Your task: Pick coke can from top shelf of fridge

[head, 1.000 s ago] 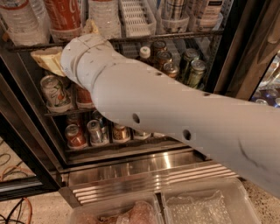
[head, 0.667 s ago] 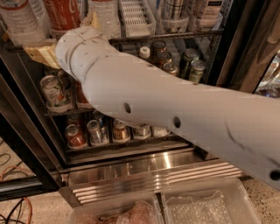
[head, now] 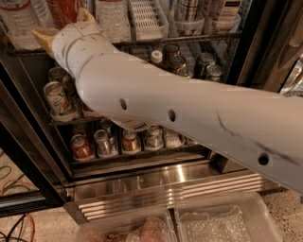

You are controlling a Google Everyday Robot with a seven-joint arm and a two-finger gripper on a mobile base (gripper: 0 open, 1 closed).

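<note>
The coke can [head: 64, 9], red with white script, stands at the left of the top shelf [head: 189, 38], partly cut off by the frame's top edge. The fridge [head: 255, 42] has its door open, showing dark wire racks. My gripper [head: 61, 23] is at the top left, just below and in front of the can. Its tan fingers [head: 41, 36] are spread apart, one to the can's lower left and one to its right. My white arm [head: 180, 113] crosses the view from the lower right and hides much of the middle rack.
Clear water bottles [head: 111, 16] and a white lane tray [head: 147, 19] stand right of the coke can. Several cans [head: 59, 99] fill the two lower racks. The ribbed steel base [head: 165, 189] lies below. Clear plastic bins [head: 218, 220] sit in front, cables [head: 14, 179] at the left.
My arm has moved up and to the left. The gripper has risen slightly at the front edge of the top shelf, close under the coke can.
</note>
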